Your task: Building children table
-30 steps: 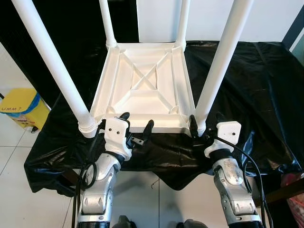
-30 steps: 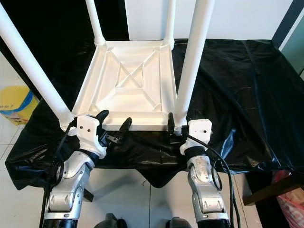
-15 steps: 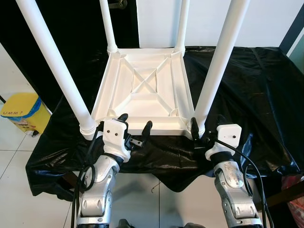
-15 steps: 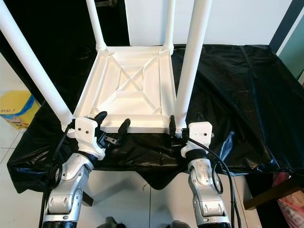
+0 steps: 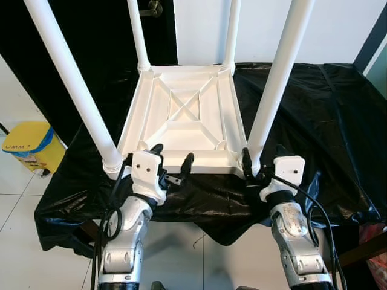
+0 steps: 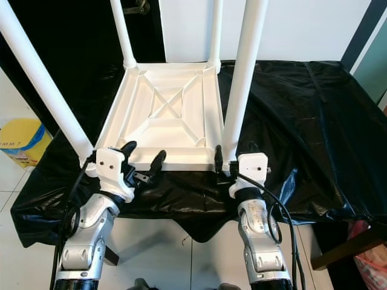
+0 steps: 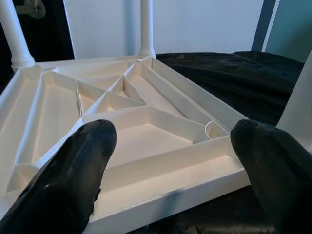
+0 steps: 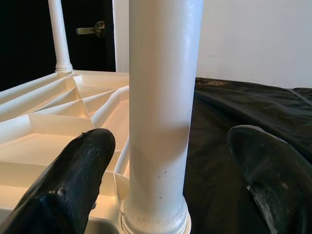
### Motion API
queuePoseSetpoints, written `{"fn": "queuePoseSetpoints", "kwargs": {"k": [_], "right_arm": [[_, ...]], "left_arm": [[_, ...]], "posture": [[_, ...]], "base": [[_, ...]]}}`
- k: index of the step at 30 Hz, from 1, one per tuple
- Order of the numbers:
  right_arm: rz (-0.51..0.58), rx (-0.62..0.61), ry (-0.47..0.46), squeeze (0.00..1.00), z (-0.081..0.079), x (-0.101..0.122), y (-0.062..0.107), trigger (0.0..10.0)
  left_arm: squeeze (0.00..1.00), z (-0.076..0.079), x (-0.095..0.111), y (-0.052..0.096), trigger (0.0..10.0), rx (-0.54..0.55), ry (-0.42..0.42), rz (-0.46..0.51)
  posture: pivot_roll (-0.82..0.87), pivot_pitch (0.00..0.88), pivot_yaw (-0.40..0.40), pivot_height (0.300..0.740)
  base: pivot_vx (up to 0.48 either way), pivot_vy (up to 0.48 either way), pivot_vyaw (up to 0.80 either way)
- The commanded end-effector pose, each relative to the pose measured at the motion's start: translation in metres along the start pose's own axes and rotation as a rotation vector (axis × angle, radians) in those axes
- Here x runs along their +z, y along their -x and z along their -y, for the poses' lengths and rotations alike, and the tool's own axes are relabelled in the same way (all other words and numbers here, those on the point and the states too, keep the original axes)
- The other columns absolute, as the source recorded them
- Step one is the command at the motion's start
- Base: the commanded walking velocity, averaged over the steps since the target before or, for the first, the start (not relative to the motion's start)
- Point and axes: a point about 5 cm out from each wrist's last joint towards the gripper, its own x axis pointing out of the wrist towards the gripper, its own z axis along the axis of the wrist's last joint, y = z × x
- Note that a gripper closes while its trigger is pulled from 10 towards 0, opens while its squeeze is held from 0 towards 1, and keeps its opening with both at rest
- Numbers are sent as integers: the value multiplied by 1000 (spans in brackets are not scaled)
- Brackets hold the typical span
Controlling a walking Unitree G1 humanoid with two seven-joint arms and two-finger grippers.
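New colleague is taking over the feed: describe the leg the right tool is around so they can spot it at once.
On the black-covered bench a white table top lies upside down with four white legs pointing up. The leg is at the near corner on the robot's right, and the open right tool straddles its base; the other near leg has no tool around it.

An indoor room, set up more like a makeshift work area than a lived-in home: pale glossy floor tiles [image 5: 18, 181], a plain white wall [image 6: 302, 30], a dark door with a metal lever handle [image 5: 152, 8], a worktop draped in crinkled black plastic sheeting [image 5: 320, 115], and a yellow plastic bin [image 5: 30, 145] on the floor.
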Motion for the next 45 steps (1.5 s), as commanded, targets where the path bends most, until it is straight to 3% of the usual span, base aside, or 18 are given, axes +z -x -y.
{"fn": "queuePoseSetpoints", "kwargs": {"k": [1, 11, 15, 23, 39, 45], "right_arm": [[-4, -8, 2, 0, 1, -2, 0, 10000], [-17, -51, 17, 0, 6, -6, 6, 10000], [-21, -114, 37, 0, 14, -7, 12, 10000], [-49, -169, 67, 0, 27, -13, 23, 10000], [-23, -158, 74, 0, 23, -9, 14, 10000], [-30, -161, 87, 0, 26, -9, 17, 10000]], "left_arm": [[0, -1, 1, -4, 10000, 134, 45, 22], [0, -2, 0, -4, 10000, 125, 39, 14], [0, -2, 0, -3, 10000, 121, 34, 11], [0, 4, -2, -3, 10000, 81, 20, 2], [0, 10, -3, -1, 10000, 19, 10, -13], [0, 14, -4, 2, 10000, 22, 56, -21]], "posture": [[-107, 0, 12, 740], [-110, 0, 17, 740], [-110, 0, 21, 740], [-117, 0, 30, 740], [-107, 0, 33, 740], [-107, 14, 26, 740]], "base": [[0, 424, 0], [0, 469, 0], [0, 467, 0], [0, 0, 0], [0, 0, 0], [0, 0, 0]]}}
